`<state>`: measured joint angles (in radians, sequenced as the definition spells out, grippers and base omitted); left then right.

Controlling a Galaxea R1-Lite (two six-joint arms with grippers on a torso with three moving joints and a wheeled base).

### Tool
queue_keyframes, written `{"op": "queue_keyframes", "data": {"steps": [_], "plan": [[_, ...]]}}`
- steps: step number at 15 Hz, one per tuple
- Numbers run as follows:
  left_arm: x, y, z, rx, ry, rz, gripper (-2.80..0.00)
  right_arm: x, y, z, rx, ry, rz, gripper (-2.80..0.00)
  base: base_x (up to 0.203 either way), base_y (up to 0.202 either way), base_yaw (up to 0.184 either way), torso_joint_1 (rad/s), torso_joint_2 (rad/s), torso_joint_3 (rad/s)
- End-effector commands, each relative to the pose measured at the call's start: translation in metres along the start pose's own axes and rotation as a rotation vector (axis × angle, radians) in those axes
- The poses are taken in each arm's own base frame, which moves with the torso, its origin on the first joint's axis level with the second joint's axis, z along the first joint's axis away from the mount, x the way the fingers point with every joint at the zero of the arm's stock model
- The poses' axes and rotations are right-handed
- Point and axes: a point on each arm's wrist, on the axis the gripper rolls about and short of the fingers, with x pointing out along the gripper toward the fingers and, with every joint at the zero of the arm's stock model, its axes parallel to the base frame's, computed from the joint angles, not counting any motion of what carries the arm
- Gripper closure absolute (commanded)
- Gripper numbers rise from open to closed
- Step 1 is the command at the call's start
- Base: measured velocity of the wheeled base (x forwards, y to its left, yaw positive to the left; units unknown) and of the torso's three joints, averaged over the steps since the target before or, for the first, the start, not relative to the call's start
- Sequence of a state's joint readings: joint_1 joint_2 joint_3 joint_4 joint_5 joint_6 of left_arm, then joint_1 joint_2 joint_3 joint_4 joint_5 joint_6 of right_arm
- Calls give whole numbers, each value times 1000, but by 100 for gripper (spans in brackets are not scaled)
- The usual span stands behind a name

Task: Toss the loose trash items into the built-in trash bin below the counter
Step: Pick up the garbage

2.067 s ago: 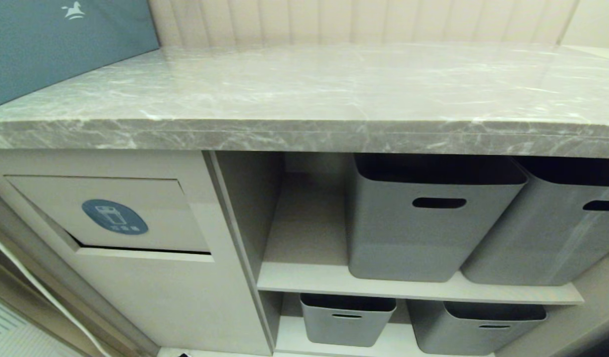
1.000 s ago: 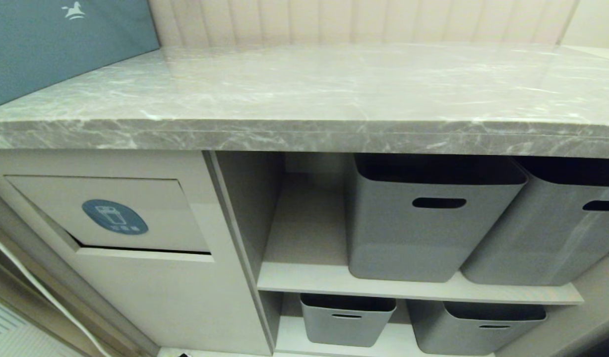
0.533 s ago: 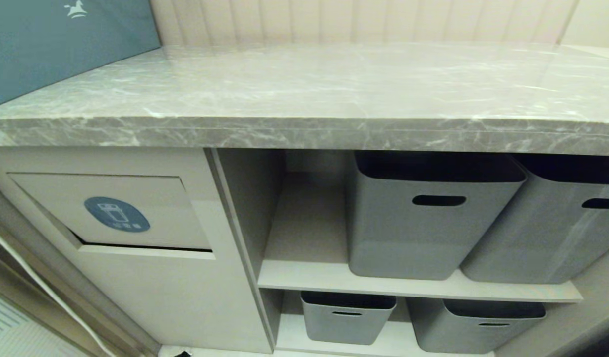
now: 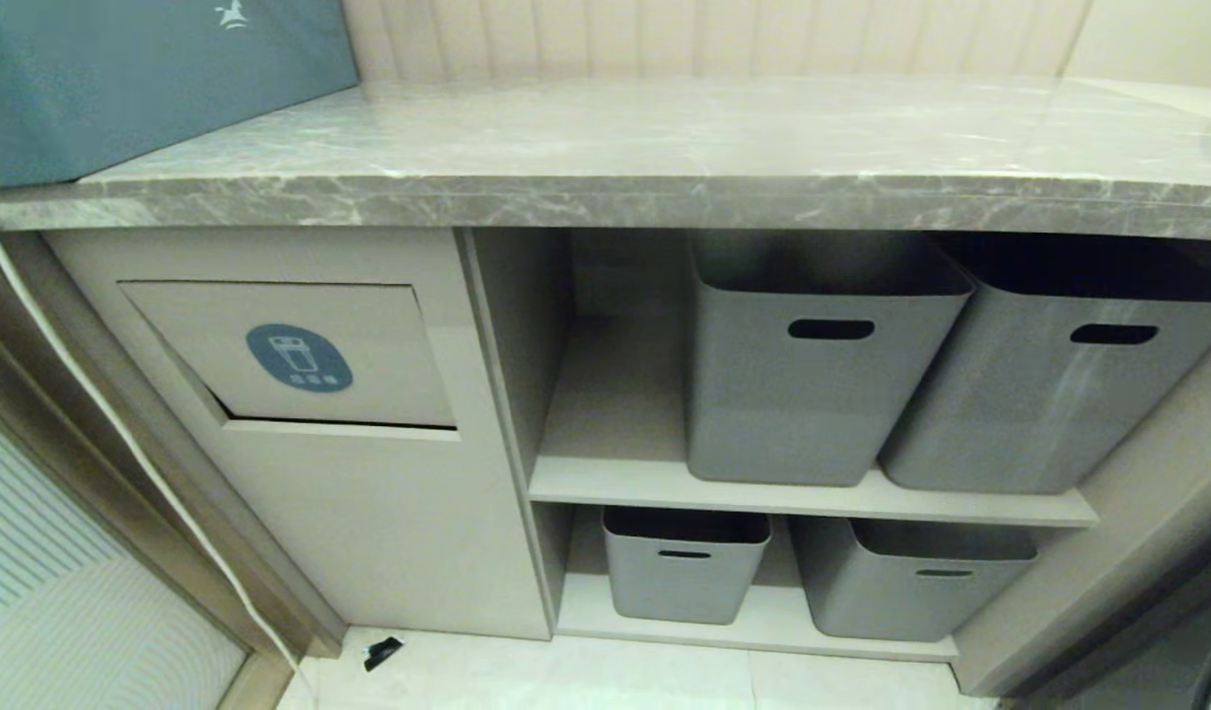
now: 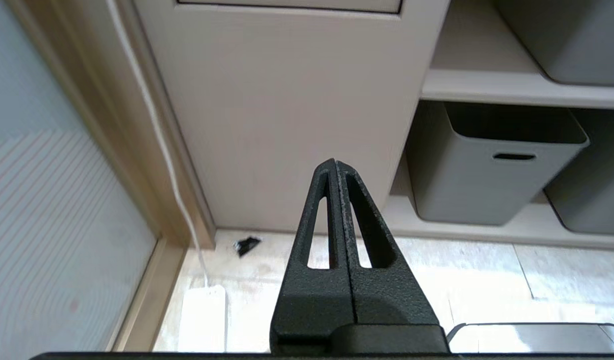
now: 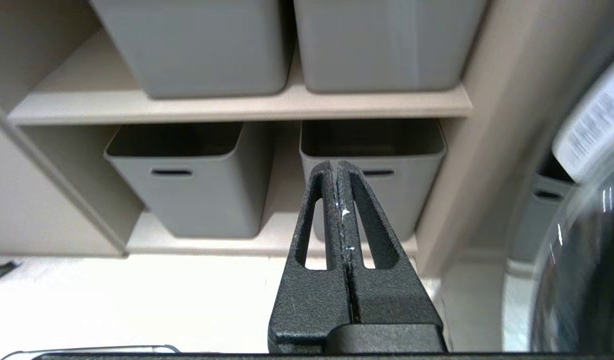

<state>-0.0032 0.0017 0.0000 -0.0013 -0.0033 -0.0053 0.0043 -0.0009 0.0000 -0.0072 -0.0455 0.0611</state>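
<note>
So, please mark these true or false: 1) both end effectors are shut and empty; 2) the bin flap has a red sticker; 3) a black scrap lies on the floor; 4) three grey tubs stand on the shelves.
1) True: left end effector and right end effector are shut, holding nothing.
2) False: the built-in trash bin carries a round blue sticker.
3) True: the black scrap lies on the floor near the cabinet's foot.
4) False: four grey tubs show, two per shelf.
</note>
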Motion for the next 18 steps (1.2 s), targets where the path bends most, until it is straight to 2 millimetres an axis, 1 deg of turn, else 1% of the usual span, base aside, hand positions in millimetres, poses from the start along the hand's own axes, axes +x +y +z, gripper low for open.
{"op": "queue_keyframes", "data": {"steps": [1,4,6,12,18], "plan": [[0,0,0,-1,3,0,0,0,0,0,0,2,1,0,-198,0,5,2,2,-2],[0,0,-1,1,4,0,0,0,0,0,0,2,0,0,-191,0,3,4,2,2],[0,0,-1,5,5,-1,0,0,0,0,0,2,0,0,-119,0,-5,5,-2,1],[0,0,-1,4,5,-2,0,0,0,0,0,2,1,0,0,0,0,0,0,0],[0,0,-1,5,4,-3,0,0,0,0,0,2,0,0,0,0,0,2,1,-176]]}}
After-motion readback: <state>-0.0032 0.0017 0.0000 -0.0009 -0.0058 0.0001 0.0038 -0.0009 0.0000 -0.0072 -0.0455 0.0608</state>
